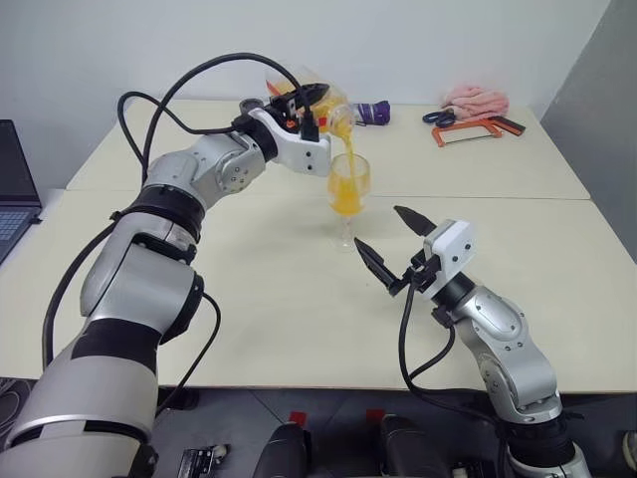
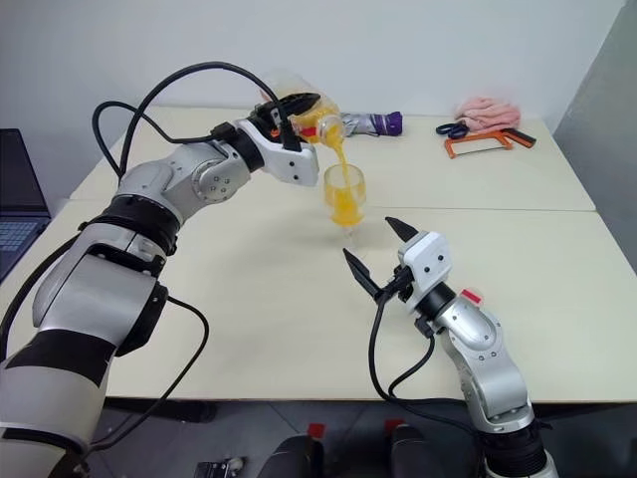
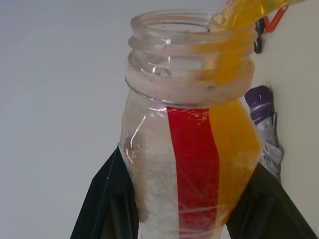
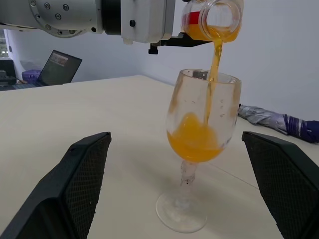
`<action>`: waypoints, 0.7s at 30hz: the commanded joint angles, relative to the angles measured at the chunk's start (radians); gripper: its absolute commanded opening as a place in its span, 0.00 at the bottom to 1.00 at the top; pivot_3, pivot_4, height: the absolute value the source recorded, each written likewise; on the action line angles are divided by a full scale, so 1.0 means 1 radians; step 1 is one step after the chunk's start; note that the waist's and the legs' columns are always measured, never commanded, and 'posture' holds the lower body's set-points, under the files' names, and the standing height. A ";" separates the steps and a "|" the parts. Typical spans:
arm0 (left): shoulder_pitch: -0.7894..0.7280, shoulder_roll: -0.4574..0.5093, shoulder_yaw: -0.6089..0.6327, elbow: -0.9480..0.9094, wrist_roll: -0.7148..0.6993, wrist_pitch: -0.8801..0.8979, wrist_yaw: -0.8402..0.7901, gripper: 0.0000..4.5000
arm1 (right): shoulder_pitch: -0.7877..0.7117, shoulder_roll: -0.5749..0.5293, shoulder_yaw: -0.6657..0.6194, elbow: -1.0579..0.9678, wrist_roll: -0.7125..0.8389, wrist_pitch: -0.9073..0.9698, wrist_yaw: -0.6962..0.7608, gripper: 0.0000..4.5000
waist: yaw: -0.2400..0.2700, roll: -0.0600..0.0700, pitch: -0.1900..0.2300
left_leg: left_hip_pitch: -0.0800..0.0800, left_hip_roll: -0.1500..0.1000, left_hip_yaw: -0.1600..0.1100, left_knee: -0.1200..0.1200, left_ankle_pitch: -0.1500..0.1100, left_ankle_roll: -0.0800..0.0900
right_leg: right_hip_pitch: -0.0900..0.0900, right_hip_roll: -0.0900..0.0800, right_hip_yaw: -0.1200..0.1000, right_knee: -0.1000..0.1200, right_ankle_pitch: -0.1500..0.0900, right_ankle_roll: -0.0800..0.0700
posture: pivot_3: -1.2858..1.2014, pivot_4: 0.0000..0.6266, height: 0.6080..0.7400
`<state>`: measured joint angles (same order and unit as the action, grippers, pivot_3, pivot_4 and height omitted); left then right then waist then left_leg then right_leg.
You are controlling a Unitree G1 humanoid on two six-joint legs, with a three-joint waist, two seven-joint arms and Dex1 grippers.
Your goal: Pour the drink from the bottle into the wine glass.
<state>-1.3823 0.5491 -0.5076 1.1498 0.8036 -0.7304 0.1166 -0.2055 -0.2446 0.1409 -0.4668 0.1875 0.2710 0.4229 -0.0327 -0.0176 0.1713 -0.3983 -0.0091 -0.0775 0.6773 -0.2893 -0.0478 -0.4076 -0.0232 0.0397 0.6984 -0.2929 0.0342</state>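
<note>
- Two black fingers of the left claw [image 1: 304,108] clamp the bottle [image 3: 192,149], tipped mouth-down above the glass [image 1: 348,189].
- Drink [image 4: 215,55] streams into the glass, which stands on the pale surface [image 1: 249,289].
- Right claw [image 1: 390,246] is spread wide, empty, just short of the glass.
- Bottle: clear plastic, red-and-white label strip, no legible writing.

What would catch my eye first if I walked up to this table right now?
The stream of orange drink falling from the tipped bottle into the wine glass near the table's middle. The left gripper holds the bottle above the glass, while the right gripper waits open just in front of the glass. Scissors and a pink cloth lie at the far edge.
</note>
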 commanded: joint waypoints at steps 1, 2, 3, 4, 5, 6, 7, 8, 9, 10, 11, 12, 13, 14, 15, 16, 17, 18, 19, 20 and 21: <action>-0.045 0.021 0.007 -0.013 -0.004 -0.007 0.019 0.38 | -0.003 0.006 -0.004 -0.019 0.006 -0.023 -0.002 1.00 | 0.000 0.000 0.000 | 0.000 0.000 0.000 0.000 0.000 0.000 | 0.000 0.000 0.000 0.000 0.000 0.000 | 0.52 0.24 1.00; -0.045 0.022 0.007 -0.013 -0.004 -0.008 0.019 0.38 | -0.004 0.006 -0.003 -0.017 0.005 -0.024 -0.002 1.00 | 0.000 0.000 0.000 | 0.000 0.000 0.000 0.000 0.000 0.000 | 0.000 0.000 0.000 0.000 0.000 0.000 | 0.52 0.24 1.00; -0.045 0.024 0.006 -0.014 -0.004 -0.008 0.019 0.38 | -0.004 0.007 -0.003 -0.016 0.005 -0.024 -0.002 1.00 | 0.000 0.000 0.000 | 0.000 0.000 0.000 0.000 0.000 0.000 | 0.000 0.000 0.000 0.000 0.000 0.000 | 0.52 0.24 1.00; -0.045 0.025 0.006 -0.014 -0.004 -0.009 0.020 0.38 | -0.005 0.007 -0.002 -0.015 0.004 -0.024 -0.002 1.00 | 0.000 0.000 0.000 | 0.000 0.000 0.000 0.000 0.000 0.000 | 0.000 0.000 0.000 0.000 0.000 0.000 | 0.52 0.24 1.00; -0.045 0.026 0.005 -0.015 -0.004 -0.010 0.020 0.38 | -0.005 0.007 -0.002 -0.015 0.004 -0.024 -0.001 1.00 | 0.000 0.000 0.000 | 0.000 0.000 0.000 0.000 0.000 0.000 | 0.000 0.000 0.000 0.000 0.000 0.000 | 0.52 0.24 1.00; -0.045 0.027 0.005 -0.015 -0.004 -0.010 0.020 0.38 | -0.005 0.006 -0.002 -0.015 0.004 -0.024 -0.001 1.00 | 0.000 0.000 0.000 | 0.000 0.000 0.000 0.000 0.000 0.000 | 0.000 0.000 0.000 0.000 0.000 0.000 | 0.52 0.24 1.00; -0.045 0.027 0.005 -0.016 -0.004 -0.010 0.019 0.38 | -0.005 0.006 -0.002 -0.014 0.004 -0.024 -0.001 1.00 | 0.000 0.000 0.000 | 0.000 0.000 0.000 0.000 0.000 0.000 | 0.000 0.000 0.000 0.000 0.000 0.000 | 0.52 0.24 1.00; -0.045 0.027 0.005 -0.016 -0.004 -0.010 0.019 0.38 | -0.005 0.006 -0.002 -0.014 0.004 -0.023 -0.001 1.00 | 0.000 0.000 0.000 | 0.000 0.000 0.000 0.000 0.000 0.000 | 0.000 0.000 0.000 0.000 0.000 0.000 | 0.52 0.24 1.00; -0.046 0.028 0.005 -0.017 -0.004 -0.011 0.019 0.38 | -0.006 0.006 -0.002 -0.014 0.004 -0.023 0.000 1.00 | 0.000 0.000 0.000 | 0.000 0.000 0.000 0.000 0.000 0.000 | 0.000 0.000 0.000 0.000 0.000 0.000 | 0.52 0.24 1.00; -0.046 0.028 0.004 -0.018 -0.003 -0.012 0.020 0.38 | -0.005 0.007 -0.002 -0.012 0.004 -0.025 0.000 1.00 | 0.000 0.000 0.000 | 0.000 0.000 0.000 0.000 0.000 0.000 | 0.000 0.000 0.000 0.000 0.000 0.000 | 0.52 0.24 1.00; -0.046 0.029 0.004 -0.018 -0.002 -0.012 0.021 0.38 | -0.005 0.007 -0.001 -0.011 0.003 -0.026 0.000 1.00 | 0.000 0.000 0.000 | 0.000 0.000 0.000 0.000 0.000 0.000 | 0.000 0.000 0.000 0.000 0.000 0.000 | 0.52 0.24 1.00; -0.047 0.029 0.003 -0.019 -0.001 -0.013 0.022 0.38 | -0.005 0.007 -0.001 -0.010 0.003 -0.027 0.000 1.00 | 0.000 0.000 0.000 | 0.000 0.000 0.000 0.000 0.000 0.000 | 0.000 0.000 0.000 0.000 0.000 0.000 | 0.52 0.24 1.00; -0.047 0.029 0.003 -0.020 -0.001 -0.013 0.022 0.38 | -0.005 0.008 -0.001 -0.009 0.002 -0.028 -0.001 1.00 | 0.000 0.000 0.000 | 0.000 0.000 0.000 0.000 0.000 0.000 | 0.000 0.000 0.000 0.000 0.000 0.000 | 0.52 0.24 1.00; -0.047 0.030 0.002 -0.020 0.000 -0.014 0.022 0.38 | -0.005 0.009 -0.002 -0.008 0.002 -0.030 -0.002 1.00 | 0.000 0.000 0.000 | 0.000 0.000 0.000 0.000 0.000 0.000 | 0.000 0.000 0.000 0.000 0.000 0.000 | 0.52 0.24 1.00; -0.048 0.030 0.002 -0.021 0.000 -0.014 0.022 0.38 | -0.005 0.010 -0.002 -0.007 0.001 -0.031 -0.002 1.00 | 0.000 0.000 0.000 | 0.000 0.000 0.000 0.000 0.000 0.000 | 0.000 0.000 0.000 0.000 0.000 0.000 | 0.52 0.24 1.00; -0.048 0.030 0.002 -0.021 0.001 -0.015 0.022 0.38 | -0.005 0.011 -0.002 -0.006 0.000 -0.033 -0.003 1.00 | 0.000 0.000 0.000 | 0.000 0.000 0.000 0.000 0.000 0.000 | 0.000 0.000 0.000 0.000 0.000 0.000 | 0.52 0.24 1.00; -0.049 0.031 0.001 -0.022 0.001 -0.015 0.022 0.38 | -0.005 0.013 -0.002 -0.004 -0.001 -0.036 -0.004 1.00 | 0.000 0.000 0.000 | 0.000 0.000 0.000 0.000 0.000 0.000 | 0.000 0.000 0.000 0.000 0.000 0.000 | 0.52 0.24 1.00; -0.049 0.031 0.001 -0.022 0.002 -0.016 0.022 0.38 | -0.005 0.015 -0.002 -0.001 -0.003 -0.039 -0.004 1.00 | 0.000 0.000 0.000 | 0.000 0.000 0.000 0.000 0.000 0.000 | 0.000 0.000 0.000 0.000 0.000 0.000 | 0.52 0.24 1.00; -0.050 0.032 0.001 -0.022 0.003 -0.017 0.023 0.38 | -0.004 0.017 -0.002 0.003 -0.005 -0.043 -0.005 1.00 | 0.000 0.000 0.000 | 0.000 0.000 0.000 0.000 0.000 0.000 | 0.000 0.000 0.000 0.000 0.000 0.000 | 0.52 0.24 1.00; -0.050 0.032 0.001 -0.023 0.003 -0.018 0.023 0.38 | -0.004 0.018 -0.002 0.007 -0.008 -0.048 -0.005 1.00 | 0.000 0.000 0.000 | 0.000 0.000 0.000 0.000 0.000 0.000 | 0.000 0.000 0.000 0.000 0.000 0.000 | 0.52 0.24 1.00; -0.051 0.032 0.001 -0.023 0.004 -0.019 0.024 0.38 | -0.004 0.020 -0.002 0.009 -0.010 -0.051 -0.005 1.00 | 0.000 0.000 0.000 | 0.000 0.000 0.000 0.000 0.000 0.000 | 0.000 0.000 0.000 0.000 0.000 0.000 | 0.52 0.24 1.00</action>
<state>-1.3848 0.5636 -0.5126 1.1496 0.8073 -0.7473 0.1194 -0.2056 -0.2292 0.1413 -0.4441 0.1782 0.2490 0.4219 -0.0327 -0.0176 0.1713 -0.3983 -0.0091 -0.0772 0.6774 -0.2894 -0.0477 -0.4076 -0.0231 0.0397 0.6984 -0.2929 0.0342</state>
